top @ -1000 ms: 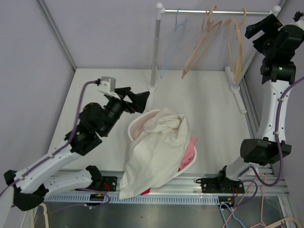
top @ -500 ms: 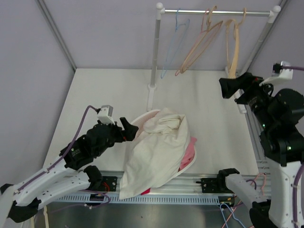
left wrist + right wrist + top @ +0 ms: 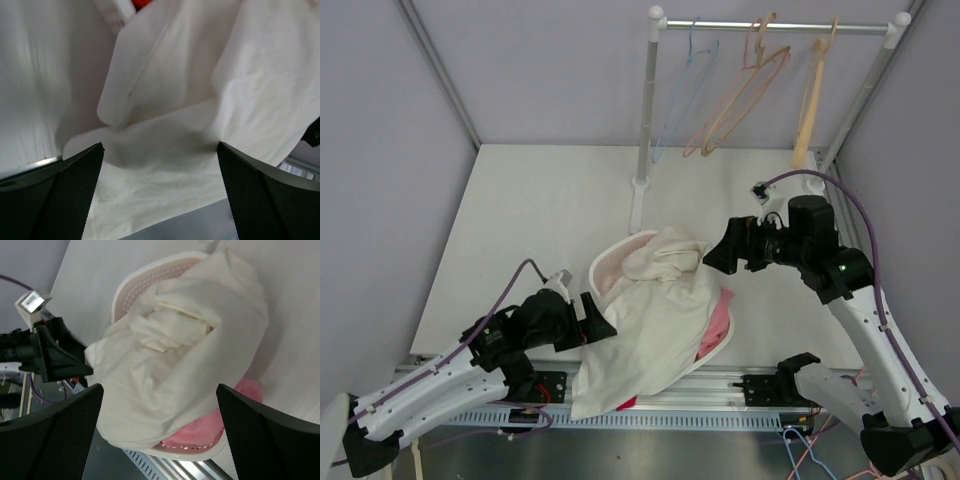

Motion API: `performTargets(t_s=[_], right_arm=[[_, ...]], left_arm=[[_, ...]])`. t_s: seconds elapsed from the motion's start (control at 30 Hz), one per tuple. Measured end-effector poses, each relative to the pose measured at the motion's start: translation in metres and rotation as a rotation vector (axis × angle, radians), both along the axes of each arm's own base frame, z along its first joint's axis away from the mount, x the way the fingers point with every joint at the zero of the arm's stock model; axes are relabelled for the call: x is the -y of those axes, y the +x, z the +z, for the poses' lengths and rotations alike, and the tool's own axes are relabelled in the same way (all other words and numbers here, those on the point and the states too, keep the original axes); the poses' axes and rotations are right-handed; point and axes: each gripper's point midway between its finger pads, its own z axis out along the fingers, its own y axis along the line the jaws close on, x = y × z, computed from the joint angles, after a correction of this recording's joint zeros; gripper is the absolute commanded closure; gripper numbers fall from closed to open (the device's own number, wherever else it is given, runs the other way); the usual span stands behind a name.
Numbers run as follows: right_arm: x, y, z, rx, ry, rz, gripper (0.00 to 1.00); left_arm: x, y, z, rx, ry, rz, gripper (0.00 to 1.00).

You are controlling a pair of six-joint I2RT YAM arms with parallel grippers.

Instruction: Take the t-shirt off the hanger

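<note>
A cream t-shirt lies heaped over a white and pink basket and hangs over the table's front edge. No hanger shows in the shirt. My left gripper is open at the shirt's left edge; in the left wrist view cream cloth fills the space ahead of the spread jaws. My right gripper is open and empty just above the shirt's upper right. The right wrist view looks down on the shirt and the basket rim.
A blue hanger, a peach hanger and a wooden hanger hang bare on the rail. Its post stands behind the basket. A pink garment lies under the shirt.
My right arm swung down from the rail at the upper right to the basket's right side. My left arm dropped and drew back toward the front edge, ending at the shirt's left edge.
</note>
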Motion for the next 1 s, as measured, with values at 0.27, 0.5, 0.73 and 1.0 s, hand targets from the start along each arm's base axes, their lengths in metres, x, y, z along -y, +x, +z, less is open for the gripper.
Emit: performTargets(t_s=[0.27,0.5,0.73,1.0], right_arm=[[-0.068,-0.027,-0.037,-0.061,-0.023,0.246,0.01],[-0.104,-0.038,-0.091,-0.166,-0.132,0.319,0.01],[-0.105,-0.053,-0.143,-0.242,-0.277,0.313,0.02],[-0.115,-0.072,-0.185,-0.311,-0.361,0.353,1.0]], left_arm=[[0.006,-0.047,-0.027,-0.202,-0.147,-0.069,0.01],[0.018,-0.059,-0.026,-0.239,-0.258,-0.127,0.0],[0.026,-0.061,-0.013,-0.21,-0.352,-0.158,0.01],[0.022,-0.052,0.05,-0.071,-0.372,-0.179,0.0]])
